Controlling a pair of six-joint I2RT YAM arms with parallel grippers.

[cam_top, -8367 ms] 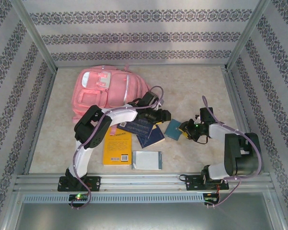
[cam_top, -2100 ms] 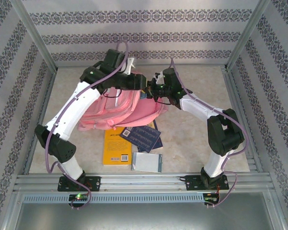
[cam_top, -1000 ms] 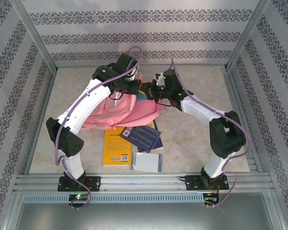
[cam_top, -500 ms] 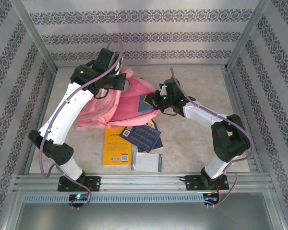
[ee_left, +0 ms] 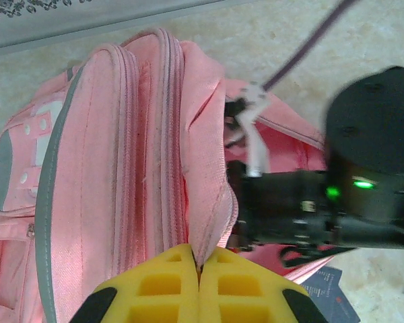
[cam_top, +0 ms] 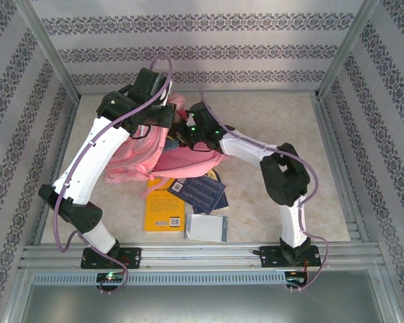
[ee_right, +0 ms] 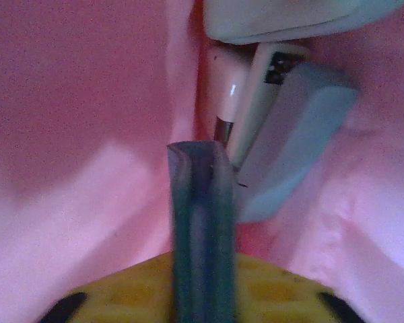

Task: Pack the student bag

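Observation:
The student bag (cam_top: 192, 156) is a big pink backpack lying at the back left of the table, its main opening pulled wide. My left gripper (cam_top: 165, 116) is shut on the fabric lip of that opening, and the wrist view shows the pink edge (ee_left: 209, 222) pinched between the yellow pads of the left gripper (ee_left: 199, 261). My right gripper (cam_top: 183, 132) reaches inside the bag. A thin teal book (ee_right: 198, 202) stands edge-on between the pads of the right gripper (ee_right: 200, 266), surrounded by pink lining. Deeper in lie a pale blue case (ee_right: 293, 131) and a white item (ee_right: 252, 101).
In front of the bag on the table lie a yellow book (cam_top: 163, 206), dark blue books (cam_top: 202, 190) partly under the bag, and a pale grey-blue book (cam_top: 207, 226). Metal frame rails (cam_top: 202, 252) border the table, and patterned walls close it in.
The right gripper has moved left from the bag's mouth into the bag, carrying the teal book. The left arm swung back and left a second ago, spreading the opening, then held still.

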